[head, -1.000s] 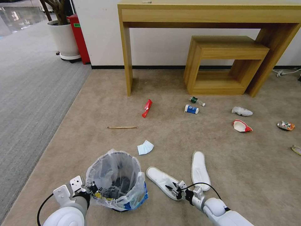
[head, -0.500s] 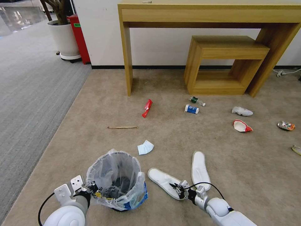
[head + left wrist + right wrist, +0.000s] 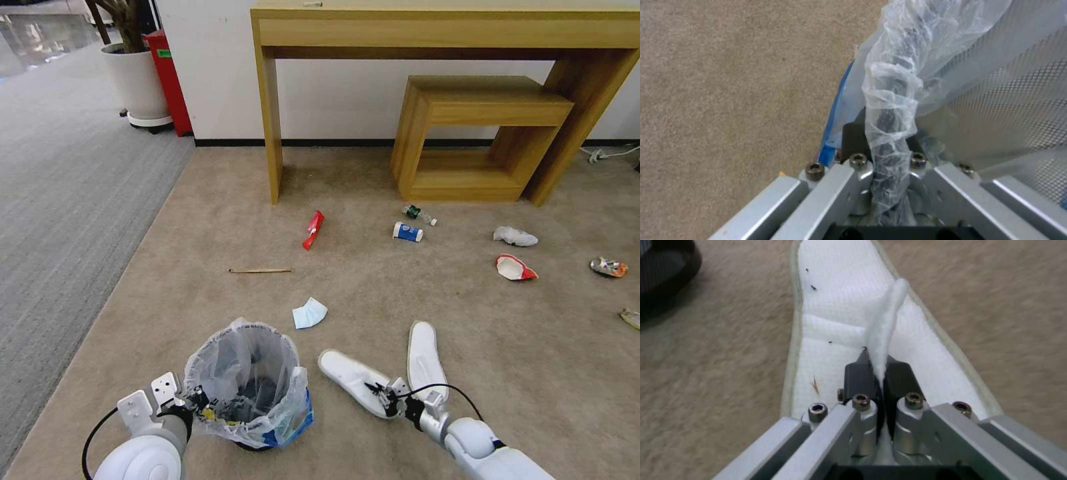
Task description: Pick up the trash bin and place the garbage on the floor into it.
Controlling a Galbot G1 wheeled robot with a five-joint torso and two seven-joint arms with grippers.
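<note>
Trash bin rim pinched in left gripper jaws; nearer slipper fabric pinched in right gripper jaws.

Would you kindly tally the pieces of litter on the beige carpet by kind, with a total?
Slippers: 2
Face masks: 1
Wooden sticks: 1
Red wrappers: 1
Cups: 2
Tiny bottles: 1
Tissues: 1
Crushed cans: 1
Scrap at the frame edge, kind unclear: 1
Total: 11
</note>
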